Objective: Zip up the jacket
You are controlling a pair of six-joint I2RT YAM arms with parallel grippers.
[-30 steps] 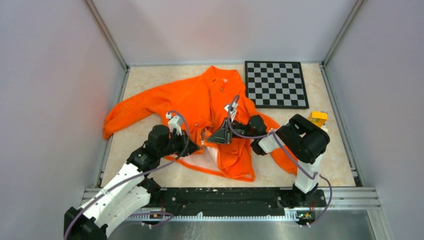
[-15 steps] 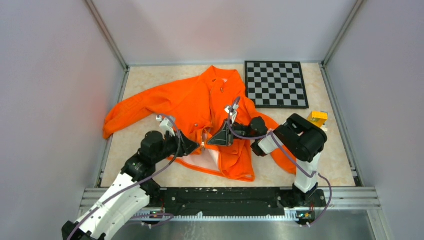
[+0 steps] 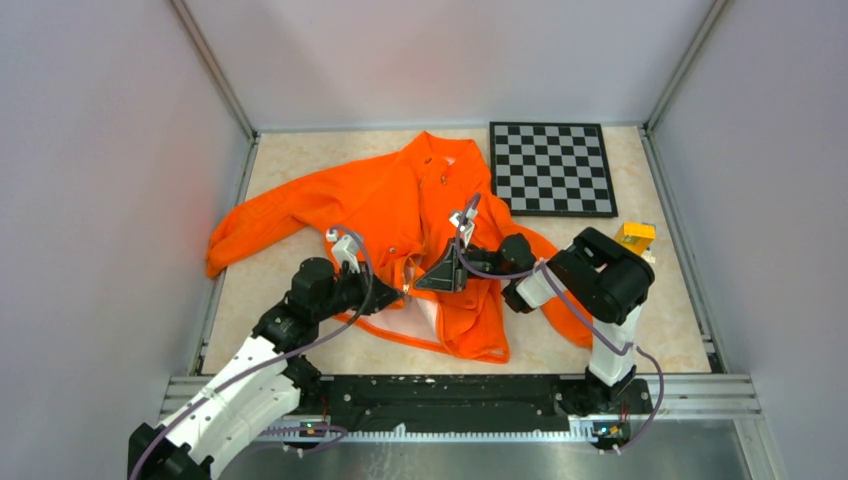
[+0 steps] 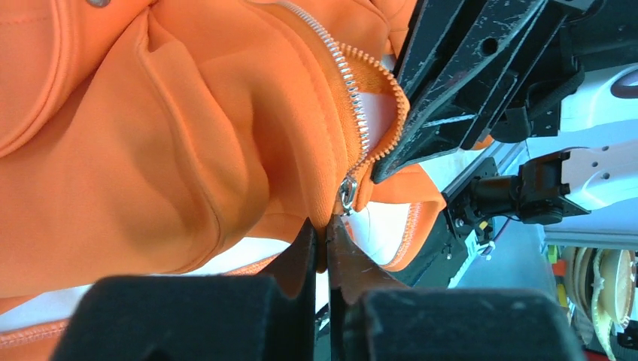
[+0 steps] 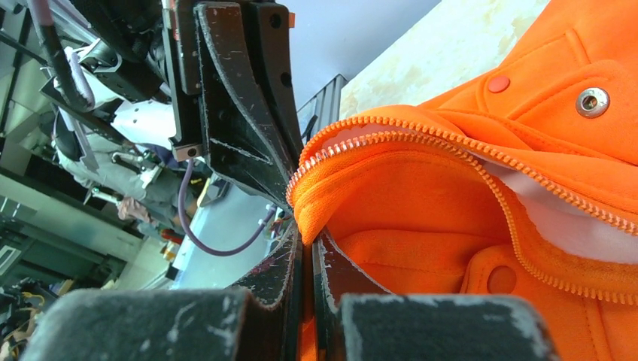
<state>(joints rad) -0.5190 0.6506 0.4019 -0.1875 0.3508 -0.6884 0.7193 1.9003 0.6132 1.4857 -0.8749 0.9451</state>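
The orange jacket (image 3: 400, 205) lies spread on the table with its white lining showing at the near hem. My left gripper (image 3: 392, 292) is shut on the fabric of the jacket's left front edge (image 4: 226, 150), just below the silver zipper slider (image 4: 347, 192). My right gripper (image 3: 418, 283) is shut on the jacket's right front edge (image 5: 421, 218), pinching the orange fabric beside the zipper teeth (image 5: 353, 143). The two grippers face each other, almost touching, near the bottom of the zipper. The right gripper's black fingers (image 4: 466, 83) fill the upper right of the left wrist view.
A black and grey chessboard (image 3: 551, 168) lies at the back right, touching the jacket's collar side. A small yellow block (image 3: 634, 236) sits behind the right arm. Grey walls enclose the table on three sides; a black rail (image 3: 450, 400) runs along the near edge.
My left arm shifted back to the right after drifting left half a second ago; its gripper stays at the zipper bottom. The right arm has not moved.
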